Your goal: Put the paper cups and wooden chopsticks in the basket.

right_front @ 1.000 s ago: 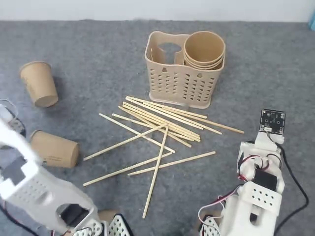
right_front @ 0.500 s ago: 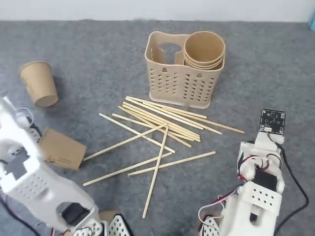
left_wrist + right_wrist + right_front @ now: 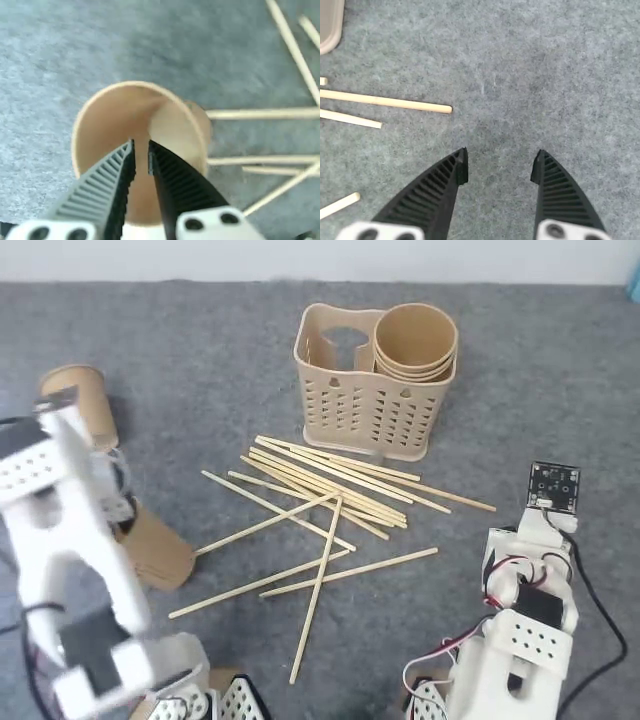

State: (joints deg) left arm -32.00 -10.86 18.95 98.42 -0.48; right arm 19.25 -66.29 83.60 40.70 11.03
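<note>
The paper cup (image 3: pixel 140 125) at the left gripper sits tilted near the left edge of the grey carpet (image 3: pixel 200 360), its mouth toward the wrist camera. The left gripper (image 3: pixel 141 150) has its fingers nearly closed, pinching nothing at the cup's open mouth. This looks like the pickup of 1 of 2 loose cups. The other cup (image 3: pixel 85 400) lies just beyond the arm. The next move calls for opening the left gripper and closing it on the cup. The right gripper (image 3: pixel 499 165) hangs with fingers wide apart over the carpet, holding nothing.
</note>
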